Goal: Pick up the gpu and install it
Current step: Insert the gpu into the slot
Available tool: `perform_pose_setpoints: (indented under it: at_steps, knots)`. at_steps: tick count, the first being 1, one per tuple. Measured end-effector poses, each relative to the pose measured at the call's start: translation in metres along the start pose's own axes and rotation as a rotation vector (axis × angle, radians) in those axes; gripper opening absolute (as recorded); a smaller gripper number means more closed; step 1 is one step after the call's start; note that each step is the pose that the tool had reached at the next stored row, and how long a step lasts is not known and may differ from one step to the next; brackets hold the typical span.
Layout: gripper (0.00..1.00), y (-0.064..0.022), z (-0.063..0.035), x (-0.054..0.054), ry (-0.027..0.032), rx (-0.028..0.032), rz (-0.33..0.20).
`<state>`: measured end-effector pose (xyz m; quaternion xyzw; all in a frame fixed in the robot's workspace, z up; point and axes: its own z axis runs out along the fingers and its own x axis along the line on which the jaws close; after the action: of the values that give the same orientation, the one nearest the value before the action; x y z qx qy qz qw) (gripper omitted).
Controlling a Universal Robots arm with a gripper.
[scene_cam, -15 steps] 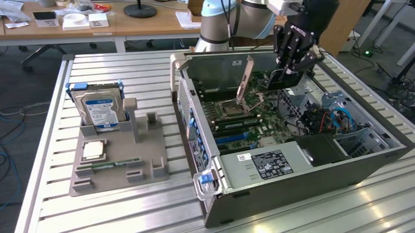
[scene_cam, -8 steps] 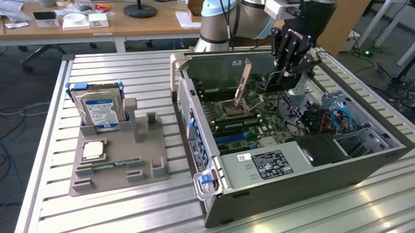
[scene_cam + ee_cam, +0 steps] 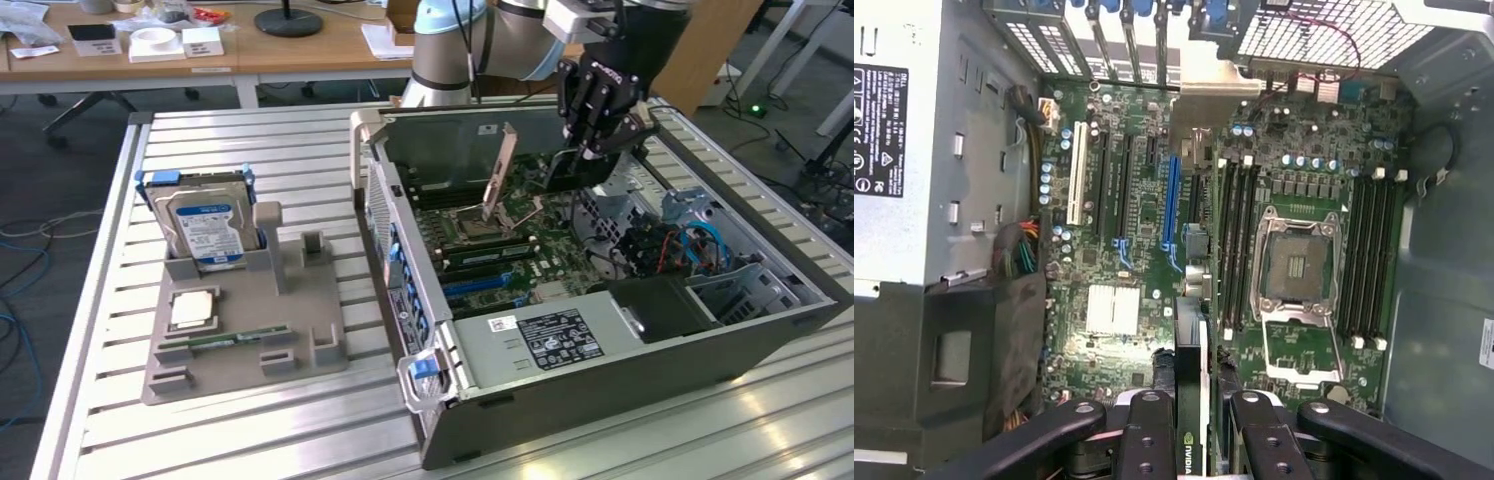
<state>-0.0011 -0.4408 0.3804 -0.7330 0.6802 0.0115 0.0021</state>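
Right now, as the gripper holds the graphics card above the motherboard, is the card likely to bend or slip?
Probably stiff: the graphics card hangs straight, edge-on, without sag. It is thin and the gripper pinches its flat faces, so it might pivot if pushed at one corner.

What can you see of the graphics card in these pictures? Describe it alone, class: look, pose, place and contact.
The graphics card is a thin, flat, black board with a pale logo on its edge in the wrist view. It stands on edge, clamped between the jaws of the gripper, above the motherboard inside the open computer case. Whether its lower edge has reached a slot cannot be told.
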Motion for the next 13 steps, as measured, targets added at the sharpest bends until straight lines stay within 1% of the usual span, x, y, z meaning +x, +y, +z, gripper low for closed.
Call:
perform_pose_setpoints:
  at_steps: [9,13]
  knots:
    - [0.26,0.0015,0.0152,0.000,0.0003,0.0023,0.000]
    - [0.26,0.0018,0.0179,0.000,0.0004,0.0024,0.000]
